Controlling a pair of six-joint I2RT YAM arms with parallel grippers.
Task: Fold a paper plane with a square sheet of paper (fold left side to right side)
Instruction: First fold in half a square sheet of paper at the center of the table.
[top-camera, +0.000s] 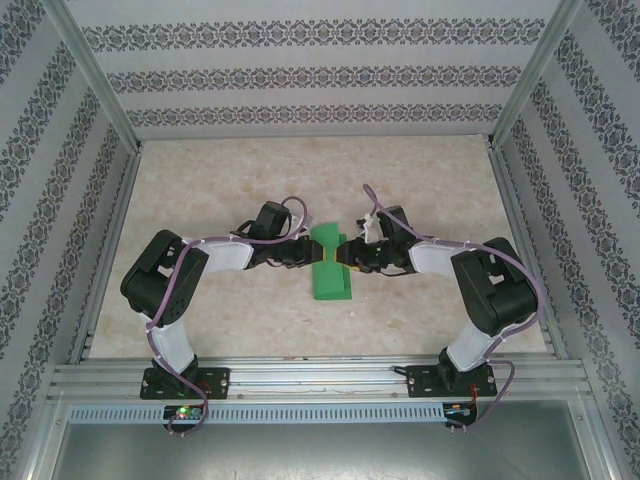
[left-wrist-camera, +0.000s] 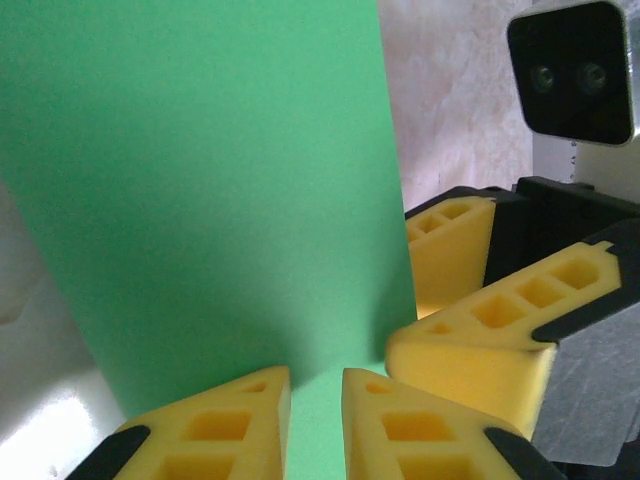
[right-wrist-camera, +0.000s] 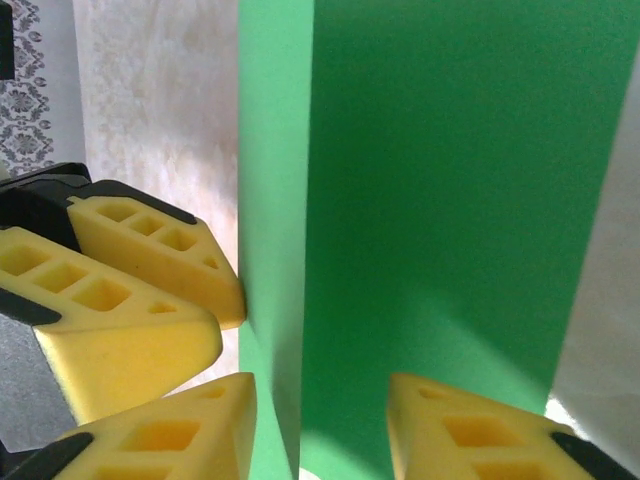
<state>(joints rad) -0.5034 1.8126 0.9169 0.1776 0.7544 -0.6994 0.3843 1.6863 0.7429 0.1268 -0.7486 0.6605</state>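
We find the sheet of paper (top-camera: 331, 285) in the middle of the surface (top-camera: 220, 190) as a narrow green strip, already doubled over, with one layer's edge running lengthwise in the right wrist view. The left tool (top-camera: 318, 256) meets it from one side and the right tool (top-camera: 346, 262) from the other, their tips nearly touching over its middle. The left tool's fingers (left-wrist-camera: 250, 420) stand a narrow gap apart and the right tool's fingers (right-wrist-camera: 470, 430) a wider one. Green shows through both gaps, and as far as we can tell neither pinches anything. We judge the step to be setting the crease. To do it well, we pin the strip flat with one tool, check that the long edges match, then press along the fold without dragging the paper sideways.
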